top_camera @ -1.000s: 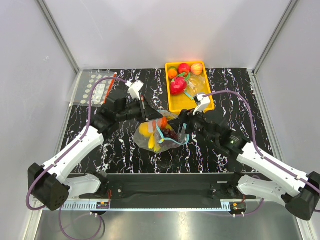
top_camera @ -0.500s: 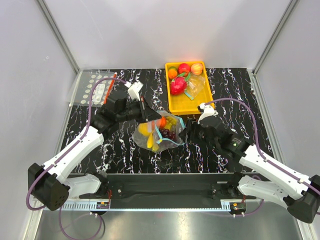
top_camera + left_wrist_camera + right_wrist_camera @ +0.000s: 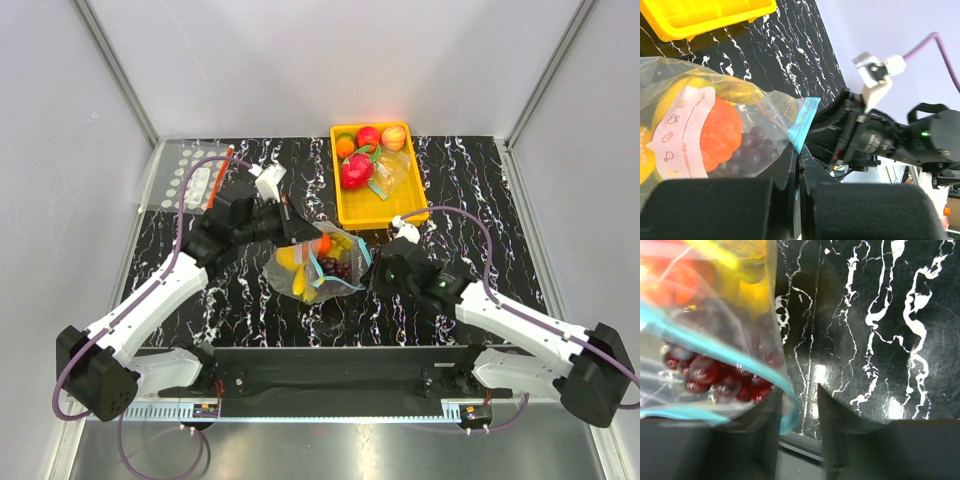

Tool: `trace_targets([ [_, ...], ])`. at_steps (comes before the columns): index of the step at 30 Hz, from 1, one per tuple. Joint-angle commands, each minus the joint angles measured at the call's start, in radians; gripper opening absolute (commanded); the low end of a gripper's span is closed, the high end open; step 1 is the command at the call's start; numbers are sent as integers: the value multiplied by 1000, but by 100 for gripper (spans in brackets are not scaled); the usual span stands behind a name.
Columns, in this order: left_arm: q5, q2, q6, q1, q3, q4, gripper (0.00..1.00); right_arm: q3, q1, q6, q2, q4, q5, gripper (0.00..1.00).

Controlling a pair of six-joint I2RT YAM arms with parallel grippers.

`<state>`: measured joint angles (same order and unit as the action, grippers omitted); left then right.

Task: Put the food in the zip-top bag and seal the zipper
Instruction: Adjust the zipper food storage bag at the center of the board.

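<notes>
- While the right gripper (image 3: 797, 406) has its jaws partway apart around one end of the zipper (image 3: 715, 347), I wouldn't call it a pinch. The strip lies against one finger, with a gap to the other.
- The left gripper (image 3: 797, 167) has its jaws closed on the mouth corner of the zip-top bag (image 3: 310, 270), at the zipper end nearer the yellow tray (image 3: 385, 210).
- My read is that the food (image 3: 720, 132) is loaded and sealing is the step in hand.
- To do it well:
  - Get both lips of the mouth into the right jaws, square to the strip, before clamping.
  - Use the left grip as an anchor and pull gently away from the tray so the strip goes taut and straight.
  - Then press along the strip towards the anchored corner.
- The main risk is the grapes (image 3: 715, 375), which sit right behind the strip. If one gets caught between the lips, the seal fails.
- The bag hangs from the left gripper, just off the tray's near-left corner. I can't tell whether it touches the tray.
- The zipper's long axis runs diagonally, from the end close to the tray to the end farther from it on the near side.
- The lips gape in a loop, so the mouth isn't flat. It seems to face up and towards the near side of the tray.
- The bag's closed bottom points away from the tray, to the left.
</notes>
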<state>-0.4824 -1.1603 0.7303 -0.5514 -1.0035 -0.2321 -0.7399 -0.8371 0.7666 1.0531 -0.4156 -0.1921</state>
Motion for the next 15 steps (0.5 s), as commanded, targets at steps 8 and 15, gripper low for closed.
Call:
trace_targets([
  [8, 37, 13, -68, -31, -43, 13, 0, -146, -7, -4, 27, 32, -26, 0],
  [15, 134, -82, -149, -194, -196, -95, 0, -398, -8, -85, 157, -58, 5, 0],
])
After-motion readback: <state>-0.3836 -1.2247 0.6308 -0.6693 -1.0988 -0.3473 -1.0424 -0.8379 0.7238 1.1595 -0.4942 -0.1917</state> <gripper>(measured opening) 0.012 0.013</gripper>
